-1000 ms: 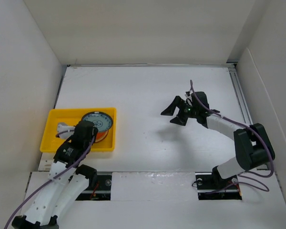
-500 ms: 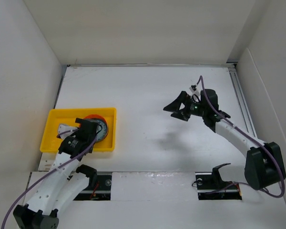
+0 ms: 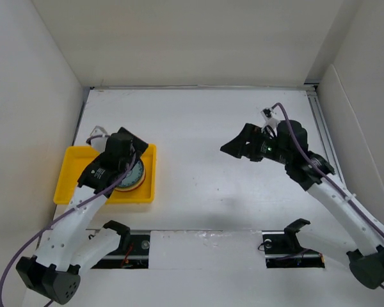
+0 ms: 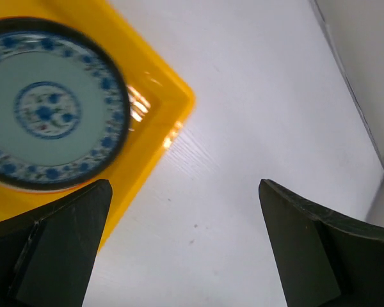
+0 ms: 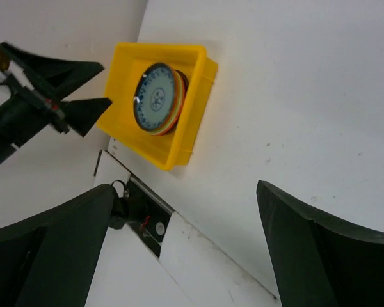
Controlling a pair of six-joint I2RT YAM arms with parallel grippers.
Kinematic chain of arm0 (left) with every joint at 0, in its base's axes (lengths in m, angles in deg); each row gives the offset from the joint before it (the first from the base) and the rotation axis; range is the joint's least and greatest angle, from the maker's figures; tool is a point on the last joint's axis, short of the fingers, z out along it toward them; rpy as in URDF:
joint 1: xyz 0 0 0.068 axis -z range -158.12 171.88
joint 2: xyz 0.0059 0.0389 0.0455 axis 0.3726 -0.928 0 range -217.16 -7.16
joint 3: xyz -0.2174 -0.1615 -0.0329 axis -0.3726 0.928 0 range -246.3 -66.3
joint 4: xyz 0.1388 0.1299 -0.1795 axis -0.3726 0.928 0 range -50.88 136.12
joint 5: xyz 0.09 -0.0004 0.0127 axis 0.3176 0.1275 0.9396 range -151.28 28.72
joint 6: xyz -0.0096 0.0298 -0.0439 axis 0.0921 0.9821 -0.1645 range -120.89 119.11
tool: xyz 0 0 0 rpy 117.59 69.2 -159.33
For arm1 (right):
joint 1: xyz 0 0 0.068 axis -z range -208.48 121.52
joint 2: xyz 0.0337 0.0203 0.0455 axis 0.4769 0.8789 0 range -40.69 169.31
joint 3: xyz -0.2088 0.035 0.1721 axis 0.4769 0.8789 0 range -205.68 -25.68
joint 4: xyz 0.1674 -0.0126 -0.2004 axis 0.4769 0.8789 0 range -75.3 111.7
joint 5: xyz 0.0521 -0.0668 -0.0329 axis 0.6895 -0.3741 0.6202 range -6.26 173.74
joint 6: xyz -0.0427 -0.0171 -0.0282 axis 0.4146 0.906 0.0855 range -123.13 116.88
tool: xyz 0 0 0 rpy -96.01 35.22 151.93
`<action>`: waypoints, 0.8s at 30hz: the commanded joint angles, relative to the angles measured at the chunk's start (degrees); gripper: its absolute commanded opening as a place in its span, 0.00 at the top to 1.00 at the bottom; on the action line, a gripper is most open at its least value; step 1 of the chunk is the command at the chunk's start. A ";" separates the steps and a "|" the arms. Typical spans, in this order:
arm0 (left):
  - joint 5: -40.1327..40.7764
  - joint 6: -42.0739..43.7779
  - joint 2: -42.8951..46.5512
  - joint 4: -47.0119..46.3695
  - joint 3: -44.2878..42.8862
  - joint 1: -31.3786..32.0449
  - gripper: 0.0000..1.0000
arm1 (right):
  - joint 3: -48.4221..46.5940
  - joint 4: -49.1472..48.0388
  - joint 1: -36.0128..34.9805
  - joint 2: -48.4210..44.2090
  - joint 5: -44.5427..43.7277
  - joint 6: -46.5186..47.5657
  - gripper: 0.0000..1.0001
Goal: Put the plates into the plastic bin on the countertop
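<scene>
Overhead, a shallow rectangular bright yellow plastic bin (image 3: 70,160) is seen at the left of the large flat white surface (image 3: 198,121), close to the near edge. A stack of small round glossy plates (image 3: 133,178) is held in its right half, topped by a grey-teal plate with a blue pattern (image 4: 48,102). Orange plates (image 5: 173,110) are shown beneath it in the right wrist view. No plate is seen lying loose on the surface, so the task is judged to be at or near its end.

The plates are judged to be stiff, light and slick, and likely to chip if dropped or knocked. Only the thin rim is offered as a hold. A plate lying flat would best be taken at its edge, with one finger slid beneath. The bin's low wall would have to be cleared on that side.

The left arm is bent at the elbow and reached forward, with its wrist raised above the bin's far right corner. The left fingers (image 4: 57,243) are spread wide with nothing between them, and the bin's corner and bare surface are framed in the gap.

The right arm is stretched up and leftward from its base, and its wrist is held high over the middle right of the surface. The right fingers (image 5: 320,243) are likewise parted wide and empty. They are pointed toward the bin but kept well apart from it.
</scene>
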 commanded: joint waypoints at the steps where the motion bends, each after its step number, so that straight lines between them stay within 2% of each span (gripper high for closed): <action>1: -10.37 19.44 -1.80 -9.96 -6.64 3.15 0.00 | -9.61 12.47 -9.07 -7.27 -22.41 5.33 0.00; 3: -13.79 24.53 -2.33 -8.30 -10.50 4.04 0.00 | -12.61 16.44 -12.70 -10.62 -31.79 5.85 0.00; 5: -14.34 27.45 0.72 -6.28 -12.62 4.04 0.00 | -17.35 22.50 -16.14 -12.11 -35.44 6.38 0.00; 8: -16.01 32.64 6.86 -3.74 -16.40 4.04 0.00 | -22.36 29.17 -17.38 -13.43 -39.84 7.52 0.00; 10: -14.44 33.96 9.69 -0.92 -19.20 4.04 0.00 | -24.48 31.65 -17.38 -15.01 -40.55 8.84 0.00; 15: -12.23 35.02 21.62 5.84 -19.32 4.04 0.00 | -29.93 38.42 -17.38 -18.88 -40.55 9.46 0.00; 24: -9.60 35.55 35.54 13.24 -19.31 4.04 0.00 | -30.47 43.53 -17.38 -26.18 -38.88 8.41 0.00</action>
